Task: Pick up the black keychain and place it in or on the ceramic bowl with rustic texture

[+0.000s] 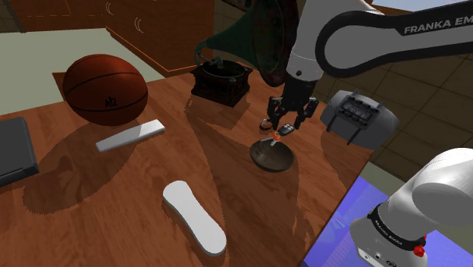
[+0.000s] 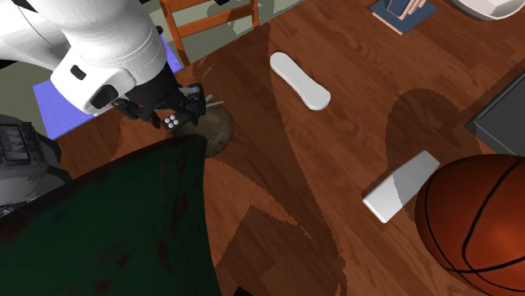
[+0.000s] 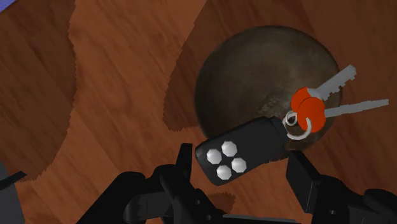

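Wood table (image 1: 114, 205) in a house, basketball (image 1: 104, 87) at the shoulder view's left; gripper (image 1: 286, 123) hangs just above the bowl (image 1: 273, 157), keychain (image 1: 282, 130) between its fingers. Second ext. view: bowl under the hand, nothing seen in it. Wrist view: fingers (image 3: 184, 162) clasp the black fob (image 3: 238, 153) end to end; keys (image 3: 340, 79) dangle past the bowl's rim, red tags over the bowl; bowl bare inside. Release step, I'd say: centre the fob over the bowl, go lower, then open, else the keys may spill out.
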Robot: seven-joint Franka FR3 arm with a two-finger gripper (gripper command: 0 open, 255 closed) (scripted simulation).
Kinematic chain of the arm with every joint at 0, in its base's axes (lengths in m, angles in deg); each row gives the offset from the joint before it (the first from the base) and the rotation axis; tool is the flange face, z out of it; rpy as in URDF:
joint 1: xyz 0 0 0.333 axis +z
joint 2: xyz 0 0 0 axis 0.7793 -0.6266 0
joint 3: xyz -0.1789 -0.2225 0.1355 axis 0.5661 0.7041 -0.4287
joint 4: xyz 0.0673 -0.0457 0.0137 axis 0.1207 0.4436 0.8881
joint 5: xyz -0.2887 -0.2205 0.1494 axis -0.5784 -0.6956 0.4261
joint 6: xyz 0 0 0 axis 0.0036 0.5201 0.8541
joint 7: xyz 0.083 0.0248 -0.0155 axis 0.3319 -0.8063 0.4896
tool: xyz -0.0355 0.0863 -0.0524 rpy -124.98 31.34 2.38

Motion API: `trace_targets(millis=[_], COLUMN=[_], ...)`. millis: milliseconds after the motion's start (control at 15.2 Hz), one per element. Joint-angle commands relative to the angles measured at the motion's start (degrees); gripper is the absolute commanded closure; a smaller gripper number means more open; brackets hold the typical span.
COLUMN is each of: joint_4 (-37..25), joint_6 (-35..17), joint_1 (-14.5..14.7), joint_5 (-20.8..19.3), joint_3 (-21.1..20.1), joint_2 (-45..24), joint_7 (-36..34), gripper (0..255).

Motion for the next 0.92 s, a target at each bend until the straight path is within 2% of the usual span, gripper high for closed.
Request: trace_targets(millis=[0, 726, 858], joint_4=[1.19, 6.93, 6.93], joint_6=[-1.47, -10.99, -10.99], joint_1=[0.03, -0.04, -0.04], joint_5=[0.13, 0.5, 0.5], joint_3=[-0.17, -1.99, -1.98], joint_2=[-0.27, -4.1, -4.1], joint_7=[0.1, -0.19, -0.19], gripper=[255, 255, 255])
